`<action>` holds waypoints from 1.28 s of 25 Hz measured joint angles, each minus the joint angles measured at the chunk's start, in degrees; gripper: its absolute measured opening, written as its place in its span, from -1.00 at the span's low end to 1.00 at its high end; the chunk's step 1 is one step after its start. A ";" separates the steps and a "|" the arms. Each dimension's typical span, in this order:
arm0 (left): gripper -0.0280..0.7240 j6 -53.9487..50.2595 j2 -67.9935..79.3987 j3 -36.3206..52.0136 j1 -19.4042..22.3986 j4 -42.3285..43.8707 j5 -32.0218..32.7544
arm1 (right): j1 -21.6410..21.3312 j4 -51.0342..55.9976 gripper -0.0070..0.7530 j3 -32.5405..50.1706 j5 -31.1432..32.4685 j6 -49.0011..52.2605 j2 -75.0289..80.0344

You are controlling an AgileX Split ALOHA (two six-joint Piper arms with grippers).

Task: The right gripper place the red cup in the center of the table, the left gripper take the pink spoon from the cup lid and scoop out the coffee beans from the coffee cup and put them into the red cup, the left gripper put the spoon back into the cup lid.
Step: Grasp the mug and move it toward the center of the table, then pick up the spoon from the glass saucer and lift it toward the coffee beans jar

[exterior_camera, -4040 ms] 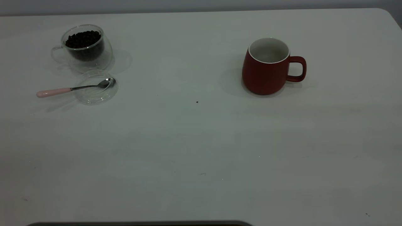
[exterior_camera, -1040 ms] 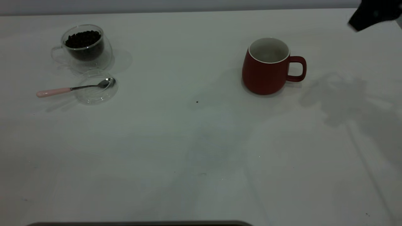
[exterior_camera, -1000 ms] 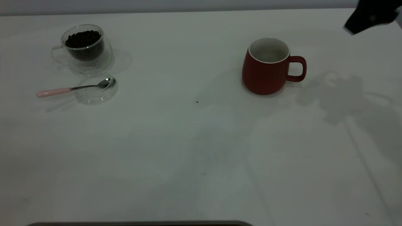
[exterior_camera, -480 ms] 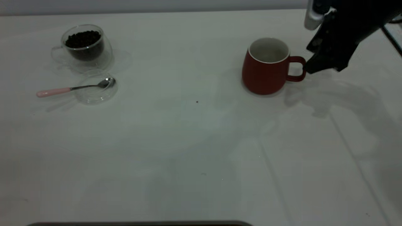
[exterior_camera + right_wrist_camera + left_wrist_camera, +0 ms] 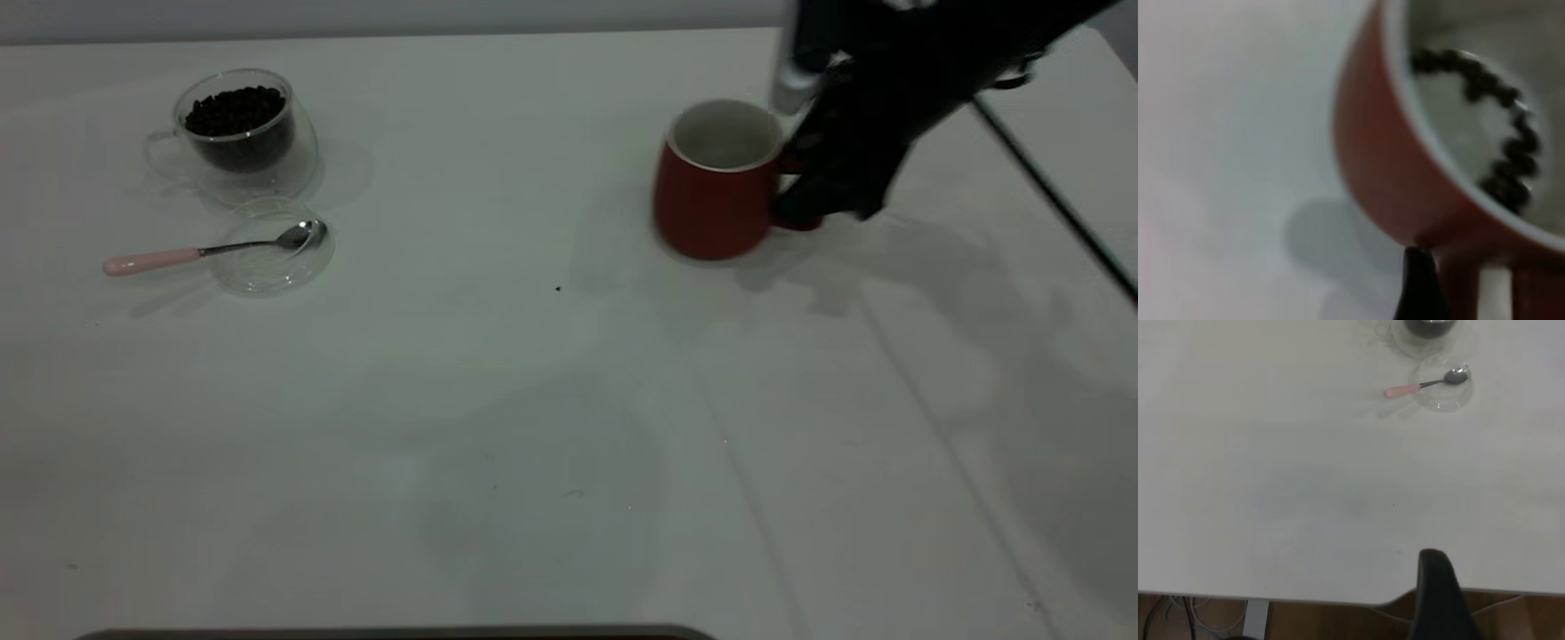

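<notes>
The red cup (image 5: 711, 204) stands on the table (image 5: 533, 400), right of its middle. My right gripper (image 5: 800, 200) is at the cup's handle and shut on it. The right wrist view shows the cup (image 5: 1378, 153) close up, with dark spots inside and one black finger (image 5: 1419, 287) beside the handle. The coffee cup (image 5: 244, 133) with coffee beans (image 5: 236, 111) stands at the far left. The cup lid (image 5: 271, 262) lies in front of it, with the pink spoon (image 5: 178, 256) resting in it. My left gripper (image 5: 1435, 587) is over the table edge, far from the spoon (image 5: 1421, 386).
A tiny dark speck (image 5: 557, 288) lies near the middle of the table. A cable (image 5: 1049, 196) runs from the right arm across the far right. The table's front edge and wooden floor (image 5: 1511, 613) show in the left wrist view.
My right arm came in from the far right, reached the red cup's handle, and the cup has shifted left with it. The glass cup, lid and spoon have not moved.
</notes>
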 joint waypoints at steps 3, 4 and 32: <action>0.42 0.00 0.00 0.00 0.00 0.00 0.00 | 3.80 2.42 0.50 -3.30 0.06 0.00 1.79; 0.42 0.00 0.00 0.00 0.00 0.00 0.00 | 5.16 3.39 0.50 -4.31 0.12 0.00 2.28; 0.42 0.00 0.00 0.00 0.00 0.00 0.00 | 9.06 -38.33 0.39 14.13 36.33 85.59 -39.70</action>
